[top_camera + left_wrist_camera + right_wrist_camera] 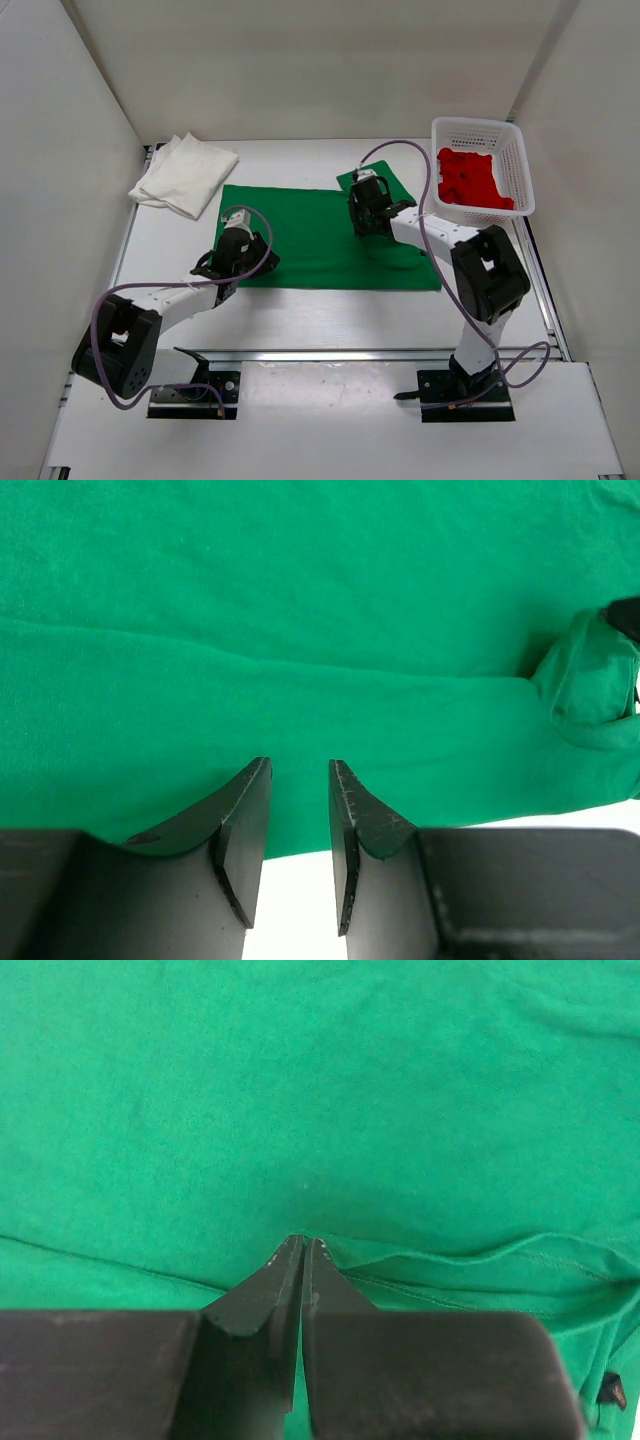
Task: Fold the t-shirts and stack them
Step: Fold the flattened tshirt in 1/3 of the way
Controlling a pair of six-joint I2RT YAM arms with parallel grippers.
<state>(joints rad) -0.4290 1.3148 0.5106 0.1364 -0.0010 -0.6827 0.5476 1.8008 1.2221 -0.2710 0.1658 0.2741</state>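
A bright green t-shirt [330,240] lies spread flat across the middle of the table. My left gripper [243,265] is at its left edge, jaws open and empty, tips [298,765] just over the cloth's [300,630] border. My right gripper [370,218] is at the shirt's upper right part, shut [303,1240] on a pinched fold of green cloth [300,1090]; the bunched cloth shows in the left wrist view [590,685]. A white t-shirt [185,173] lies folded at the back left. A red t-shirt [470,180] lies crumpled in the basket.
A white plastic lattice basket [520,150] stands at the back right. White walls close in the table on the left, back and right. Bare white table [330,320] shows in front of the green shirt.
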